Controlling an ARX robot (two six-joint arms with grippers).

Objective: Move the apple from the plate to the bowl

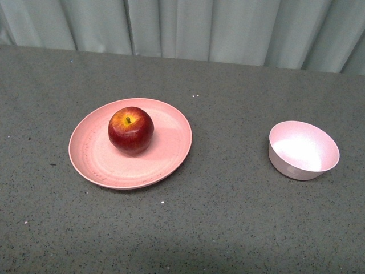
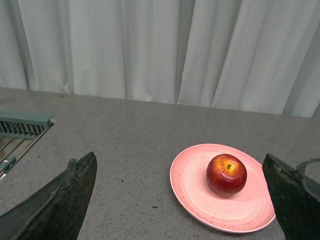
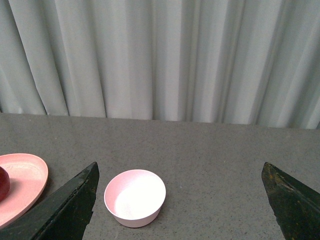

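A dark-red apple (image 1: 131,129) with a yellow patch round its stem sits on the wide salmon-pink plate (image 1: 91,154) at the table's left middle. The small pale pink bowl (image 1: 303,149) stands empty to the right, well apart from the plate. No arm shows in the front view. In the left wrist view the apple (image 2: 226,174) and plate (image 2: 192,187) lie ahead, between the wide-open fingers of my left gripper (image 2: 180,172), which is empty. In the right wrist view the bowl (image 3: 135,197) lies ahead of my right gripper (image 3: 180,172), open and empty; the plate's edge (image 3: 22,182) shows too.
A grey speckled table (image 1: 228,217) carries everything, with pale curtains (image 1: 199,25) behind its far edge. A grey slatted rack (image 2: 20,125) shows at the table's side in the left wrist view.
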